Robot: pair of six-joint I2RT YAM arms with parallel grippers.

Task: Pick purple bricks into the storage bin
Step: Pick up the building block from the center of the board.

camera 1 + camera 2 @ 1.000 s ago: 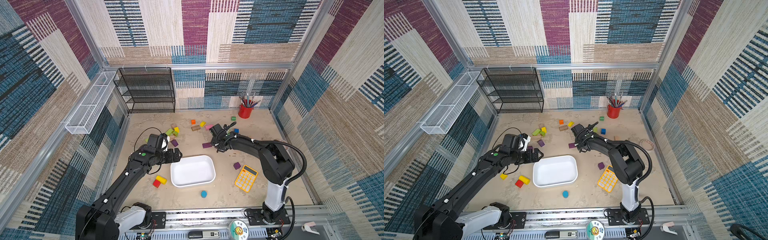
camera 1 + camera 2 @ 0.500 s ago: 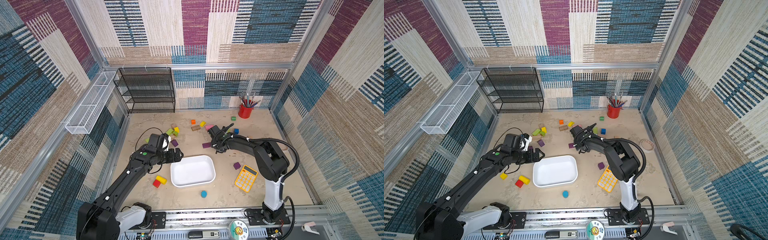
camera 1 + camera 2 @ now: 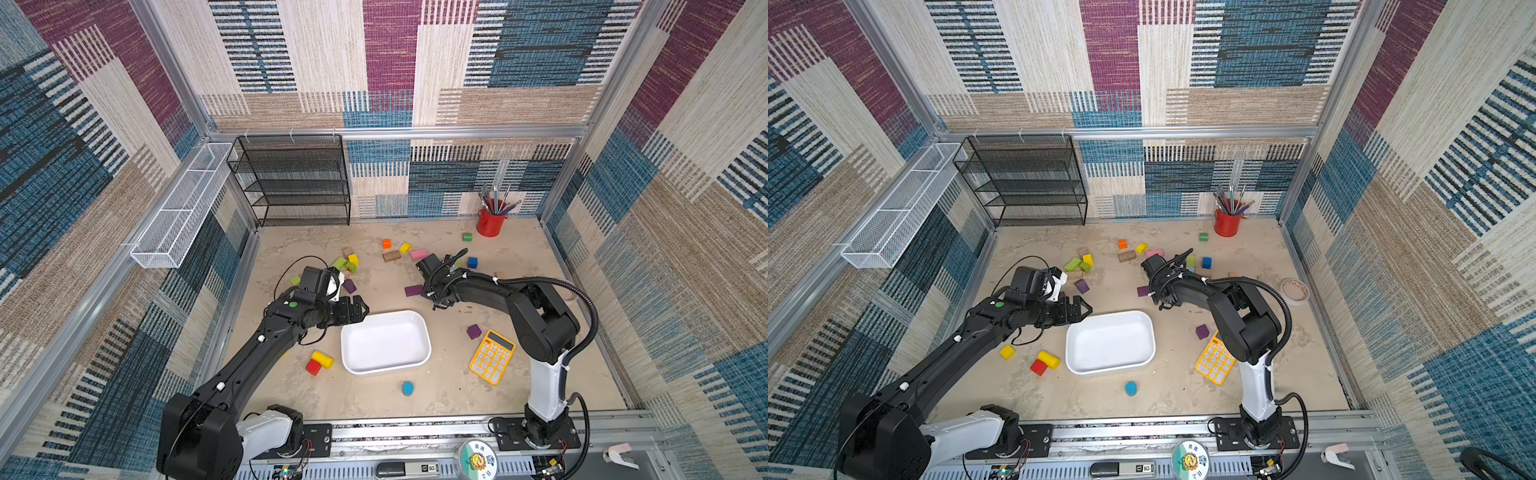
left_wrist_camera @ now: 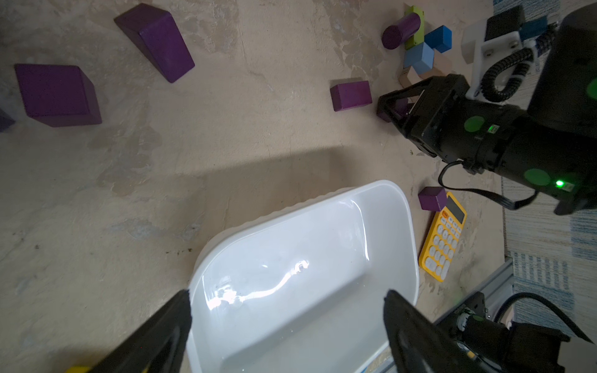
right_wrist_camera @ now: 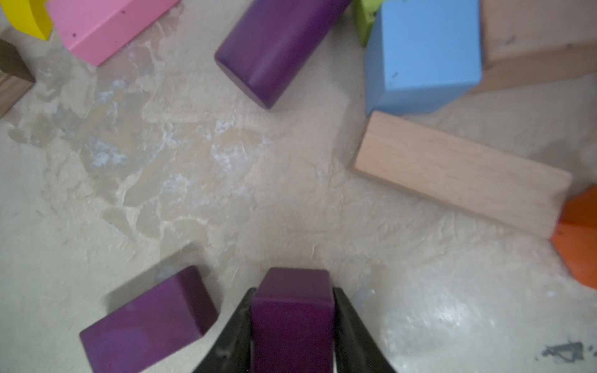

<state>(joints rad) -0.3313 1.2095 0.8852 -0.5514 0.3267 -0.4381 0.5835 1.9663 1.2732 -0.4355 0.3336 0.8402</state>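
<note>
We record the right gripper [image 5: 293, 292] down at the tabletop [image 3: 380, 286], jaws pinching a purple brick [image 5: 292, 318] on two sides, just beside a purple oblong bar [image 3: 413, 290]. The left gripper [image 3: 359, 309] hangs over the far left corner of the white storage bin [image 3: 384, 343], jaws spread. A purple cube [image 3: 473, 331] lies on the tabletop between bin and yellow calculator [image 3: 492, 356].

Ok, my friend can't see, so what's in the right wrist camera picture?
The right gripper clamps a purple brick between its black fingers over a pale table. A second purple brick lies close beside it; farther off are a rounded purple bar, a pink block, a light blue block, a wooden bar and an orange block.
</note>
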